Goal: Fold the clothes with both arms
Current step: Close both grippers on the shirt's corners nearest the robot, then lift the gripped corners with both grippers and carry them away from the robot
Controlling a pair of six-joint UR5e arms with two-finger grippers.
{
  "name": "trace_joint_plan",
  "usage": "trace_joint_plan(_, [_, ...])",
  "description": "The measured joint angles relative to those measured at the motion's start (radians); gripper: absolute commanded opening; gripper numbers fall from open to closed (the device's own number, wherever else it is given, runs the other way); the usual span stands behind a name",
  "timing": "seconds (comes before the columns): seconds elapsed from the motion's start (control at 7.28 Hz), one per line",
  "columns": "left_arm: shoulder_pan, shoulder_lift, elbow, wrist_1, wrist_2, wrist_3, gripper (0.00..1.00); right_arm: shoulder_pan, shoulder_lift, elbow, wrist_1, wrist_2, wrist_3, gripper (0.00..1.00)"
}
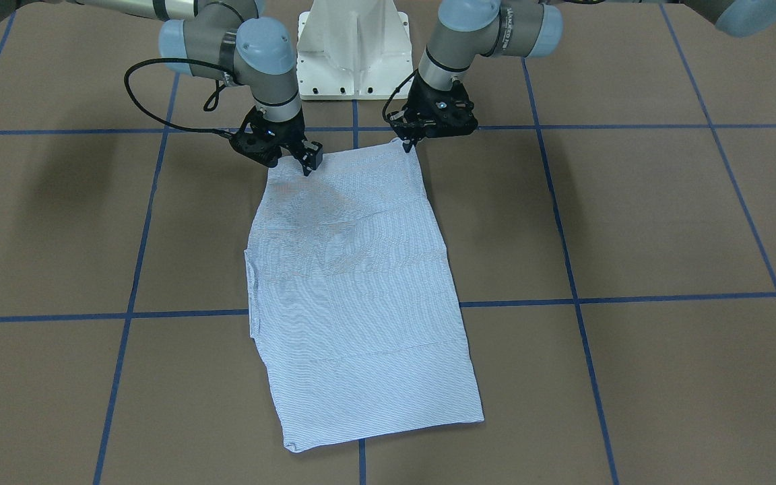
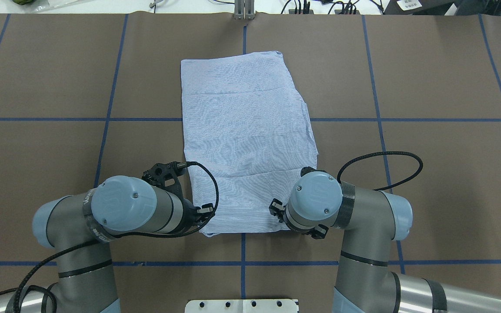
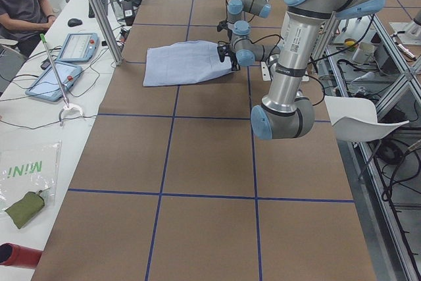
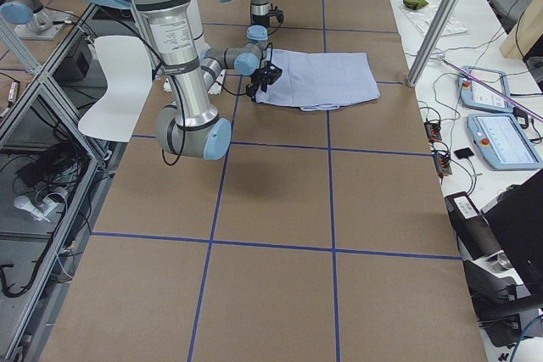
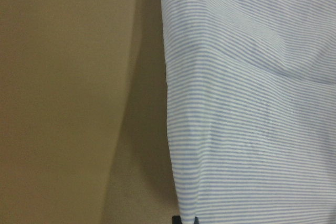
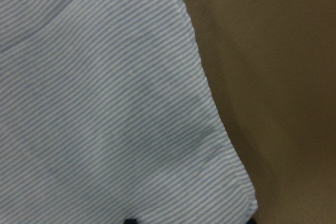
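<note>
The light blue striped shirt (image 1: 354, 283) (image 2: 246, 130) lies flat on the brown table, folded into one long rectangle running away from the robot. My left gripper (image 1: 407, 143) is at the shirt's near corner on my left. Its fingertips (image 5: 185, 220) sit close together on the cloth edge, shut on the shirt. My right gripper (image 1: 307, 167) is at the other near corner. In the right wrist view its fingertips (image 6: 128, 220) stand wide apart at either side of the shirt corner (image 6: 105, 103), so it is open. Collar, pocket and buttons are hidden.
The white pedestal base (image 1: 353, 47) stands just behind the shirt's near edge. Blue tape lines (image 1: 563, 303) grid the table. An operator (image 3: 23, 1), tablets (image 3: 75, 47) and a metal post (image 3: 99, 11) are along the far side.
</note>
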Motion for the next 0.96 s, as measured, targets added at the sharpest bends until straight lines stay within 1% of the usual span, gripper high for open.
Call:
trace_joint_plan(0.14, [0.000, 0.000, 0.000, 0.000, 0.000, 0.000, 0.00, 0.004, 0.000, 0.004, 0.000, 0.000, 0.000, 0.21])
trace_joint_plan(0.27, [0.000, 0.000, 0.001, 0.000, 0.000, 0.000, 0.00, 0.007, 0.000, 0.006, 0.000, 0.000, 0.000, 0.15])
trace_joint_plan(0.41, [0.000, 0.000, 0.001, 0.000, 0.000, 0.000, 0.00, 0.009, -0.001, 0.006, 0.000, -0.001, 0.000, 0.00])
trace_joint_plan(0.96, [0.000, -0.006, -0.004, 0.001, -0.003, 0.000, 0.00, 0.028, -0.007, 0.034, 0.001, -0.010, -0.002, 0.00])
